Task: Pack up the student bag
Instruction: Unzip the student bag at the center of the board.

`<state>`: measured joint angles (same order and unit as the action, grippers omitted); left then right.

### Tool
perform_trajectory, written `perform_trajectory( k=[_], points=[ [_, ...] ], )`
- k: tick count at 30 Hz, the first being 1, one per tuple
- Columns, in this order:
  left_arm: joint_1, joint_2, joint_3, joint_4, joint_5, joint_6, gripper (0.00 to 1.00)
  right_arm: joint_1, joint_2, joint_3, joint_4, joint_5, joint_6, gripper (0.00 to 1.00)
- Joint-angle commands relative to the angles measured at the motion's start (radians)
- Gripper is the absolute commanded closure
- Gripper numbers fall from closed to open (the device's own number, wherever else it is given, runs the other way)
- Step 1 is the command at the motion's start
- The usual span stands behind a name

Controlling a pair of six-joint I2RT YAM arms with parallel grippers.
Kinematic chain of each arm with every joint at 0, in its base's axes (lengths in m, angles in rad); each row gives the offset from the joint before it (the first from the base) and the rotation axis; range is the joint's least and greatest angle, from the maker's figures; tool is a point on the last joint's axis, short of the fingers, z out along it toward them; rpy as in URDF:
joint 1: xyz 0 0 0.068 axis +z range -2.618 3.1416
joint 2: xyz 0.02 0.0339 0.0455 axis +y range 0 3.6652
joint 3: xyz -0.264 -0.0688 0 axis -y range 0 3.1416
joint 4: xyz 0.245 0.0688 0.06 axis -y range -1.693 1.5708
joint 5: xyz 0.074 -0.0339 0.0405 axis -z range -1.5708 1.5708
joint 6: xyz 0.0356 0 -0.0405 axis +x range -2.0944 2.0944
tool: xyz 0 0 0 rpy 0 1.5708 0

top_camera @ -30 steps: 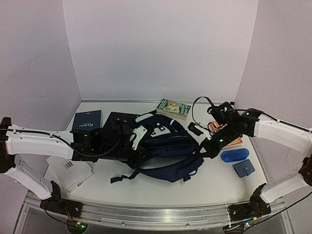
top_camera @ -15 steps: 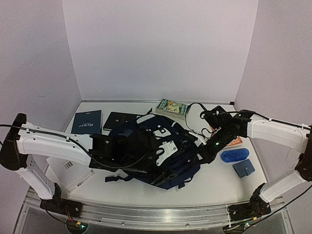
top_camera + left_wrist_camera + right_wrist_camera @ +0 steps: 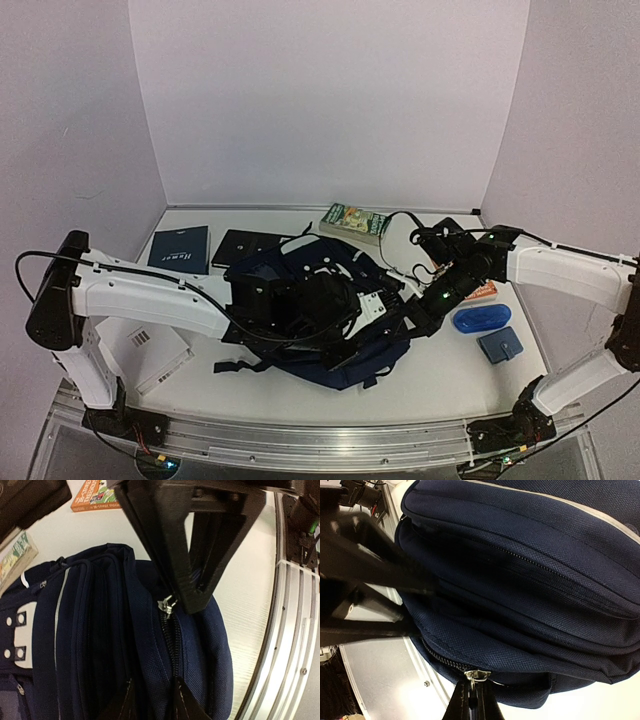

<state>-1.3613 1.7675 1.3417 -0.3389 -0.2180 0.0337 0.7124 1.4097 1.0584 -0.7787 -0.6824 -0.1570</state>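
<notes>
The navy bag (image 3: pixel 340 265) lay mid-table (image 3: pixel 450 372), with pale stripes and a white dotted patch. We saw the right tool (image 3: pixel 470 696) clamped tight on its silver zip pull (image 3: pixel 476 675). The left tool (image 3: pixel 154 692) straddled the zip, narrowly parted, grip unclear.

The student bag (image 3: pixel 100 645) is navy blue all over, with a thin pale grey stripe along one seam, a white patch (image 3: pixel 14 636) marked with dark dots, dark zip teeth and a silvery zip pull (image 3: pixel 476 675). The table (image 3: pixel 440 375) is white. The other things are a green illustrated book (image 3: pixel 356 222), an orange book (image 3: pixel 484 291) with pale lettering, a dark navy notebook (image 3: pixel 180 247) with white lettering, a flat black item (image 3: pixel 243 245), a bright blue case (image 3: pixel 481 319), a slate-blue pouch (image 3: pixel 499 344) and a white booklet (image 3: pixel 150 352) bearing a black barcode.
</notes>
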Motion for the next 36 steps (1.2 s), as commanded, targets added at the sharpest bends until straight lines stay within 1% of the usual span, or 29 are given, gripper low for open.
perform_trajectory(
  k=[1,3,5,10,14,17,19,20,22,23,26,29,31,32,33,36],
  points=[
    [0.001,-0.016,0.040,-0.051,0.000,0.000,0.86,0.007,-0.026,0.053,0.012,-0.044,-0.007,1.00],
    [0.001,-0.051,0.016,-0.044,0.022,-0.009,0.97,0.005,-0.021,0.056,0.012,-0.003,0.002,1.00],
    [-0.002,-0.115,-0.034,-0.020,0.048,-0.016,1.00,-0.007,-0.015,0.052,0.007,0.027,-0.004,1.00],
    [-0.003,-0.293,-0.185,0.043,0.088,-0.024,1.00,-0.067,0.004,0.022,0.003,0.063,-0.043,1.00],
    [-0.004,-0.397,-0.251,0.038,0.089,-0.024,1.00,-0.137,0.034,0.029,-0.003,0.049,-0.069,1.00],
    [-0.006,-0.442,-0.287,0.026,0.096,-0.021,1.00,-0.146,0.055,0.052,-0.002,0.034,-0.074,1.00],
    [-0.006,-0.461,-0.289,0.008,0.086,-0.019,0.99,-0.145,0.070,0.061,-0.003,-0.020,-0.069,1.00],
    [-0.006,-0.461,-0.280,-0.007,0.074,-0.021,0.97,-0.143,0.076,0.064,-0.003,-0.056,-0.061,1.00],
    [-0.006,-0.437,-0.244,-0.040,0.046,-0.025,0.80,-0.123,0.081,0.064,-0.001,-0.097,-0.051,1.00],
    [-0.008,-0.419,-0.222,-0.061,0.036,-0.025,0.68,-0.108,0.080,0.064,-0.001,-0.106,-0.049,1.00],
    [-0.018,-0.344,-0.141,-0.101,0.023,-0.051,0.48,-0.068,0.069,0.067,-0.001,-0.109,-0.047,1.00],
    [-0.028,-0.282,-0.076,-0.099,0.035,-0.064,0.37,-0.064,0.063,0.074,-0.001,-0.110,-0.041,1.00],
    [-0.030,-0.240,-0.036,-0.097,0.055,-0.069,0.25,-0.063,0.058,0.077,-0.002,-0.116,-0.037,1.00],
    [-0.031,-0.216,-0.017,-0.097,0.063,-0.073,0.21,-0.063,0.056,0.077,-0.001,-0.118,-0.036,1.00],
    [-0.031,-0.190,-0.001,-0.098,0.070,-0.076,0.18,-0.062,0.054,0.077,-0.002,-0.121,-0.036,1.00],
    [-0.031,-0.119,0.044,-0.100,0.049,-0.080,0.17,-0.060,0.049,0.075,-0.002,-0.130,-0.037,1.00]
  ],
)
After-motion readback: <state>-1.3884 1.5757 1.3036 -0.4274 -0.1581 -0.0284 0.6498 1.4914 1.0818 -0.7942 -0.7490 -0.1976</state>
